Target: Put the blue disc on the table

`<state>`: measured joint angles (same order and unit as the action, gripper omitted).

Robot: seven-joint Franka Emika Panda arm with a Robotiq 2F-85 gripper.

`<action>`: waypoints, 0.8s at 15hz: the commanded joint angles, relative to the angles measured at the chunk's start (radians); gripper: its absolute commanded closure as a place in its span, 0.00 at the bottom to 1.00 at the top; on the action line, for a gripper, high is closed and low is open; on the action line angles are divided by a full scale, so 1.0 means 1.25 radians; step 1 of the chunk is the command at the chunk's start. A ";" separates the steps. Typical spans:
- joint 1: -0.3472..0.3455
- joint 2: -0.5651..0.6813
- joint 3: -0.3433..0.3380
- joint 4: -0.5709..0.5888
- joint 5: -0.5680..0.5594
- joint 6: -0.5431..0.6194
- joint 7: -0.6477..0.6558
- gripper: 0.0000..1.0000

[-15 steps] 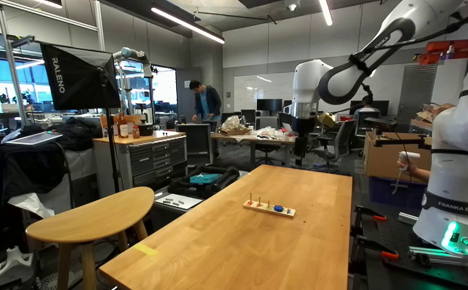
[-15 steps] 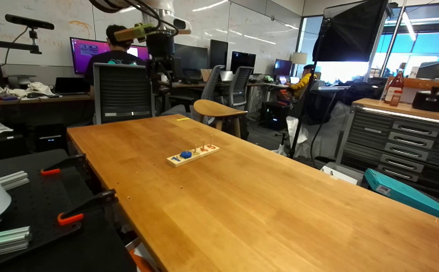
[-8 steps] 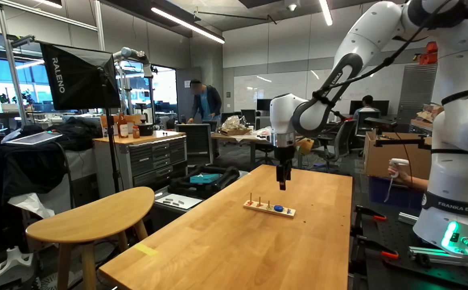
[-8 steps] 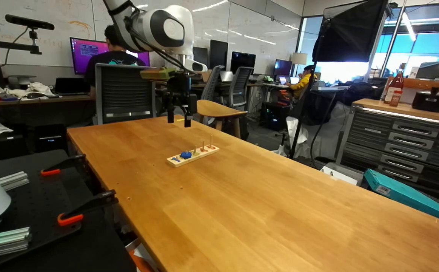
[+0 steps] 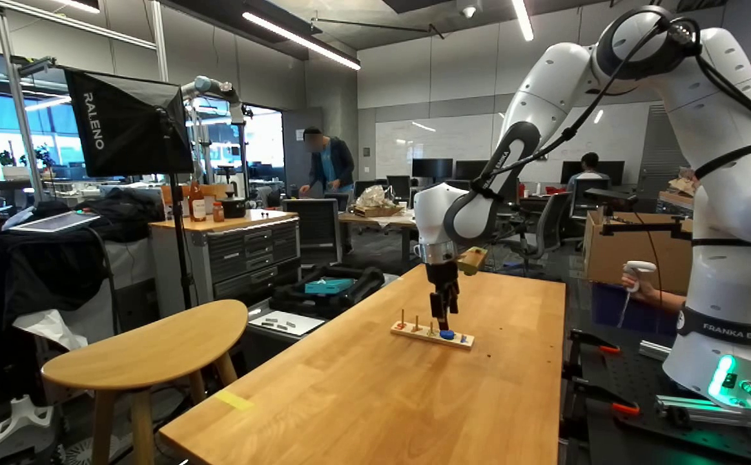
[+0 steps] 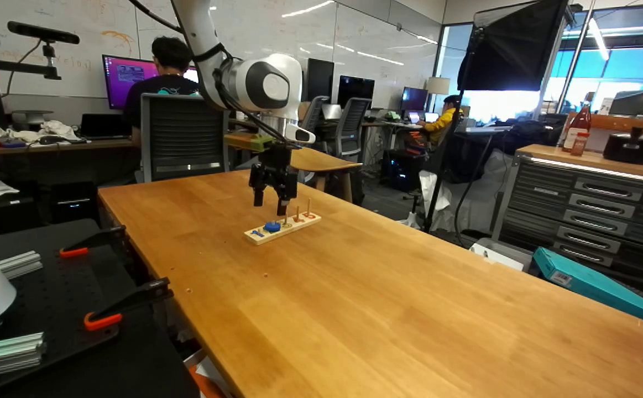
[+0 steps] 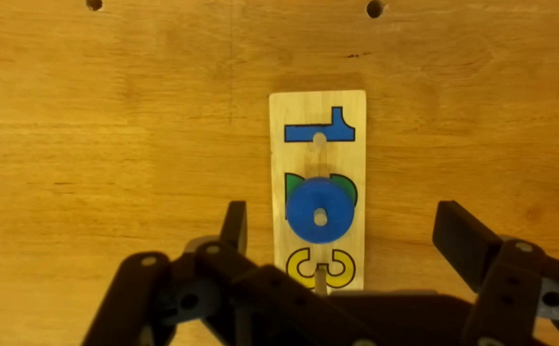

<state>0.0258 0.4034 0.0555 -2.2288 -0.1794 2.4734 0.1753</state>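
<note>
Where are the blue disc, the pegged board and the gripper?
Blue disc [image 7: 303, 210], in the wrist view: top face, just off its center.
Pegged board [image 7: 300, 159], in the wrist view: bare part of its top face.
Gripper [image 6: 270, 208], in an exterior view: midway between its fingertips.

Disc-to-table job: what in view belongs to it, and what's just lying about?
Job: blue disc, pegged board beneath it, long wooden table, gripper.
Lying about: yellow tape, tall bottle, black pot, teal box, small rounded table.
</note>
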 commanded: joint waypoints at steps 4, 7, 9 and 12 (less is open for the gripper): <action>0.010 0.062 -0.018 0.069 0.044 -0.028 -0.033 0.00; 0.011 0.068 -0.021 0.062 0.048 -0.018 -0.039 0.00; 0.011 0.072 -0.022 0.055 0.048 -0.014 -0.043 0.00; 0.012 0.076 -0.025 0.050 0.043 0.002 -0.048 0.25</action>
<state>0.0257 0.4811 0.0426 -2.1803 -0.1432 2.4655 0.1485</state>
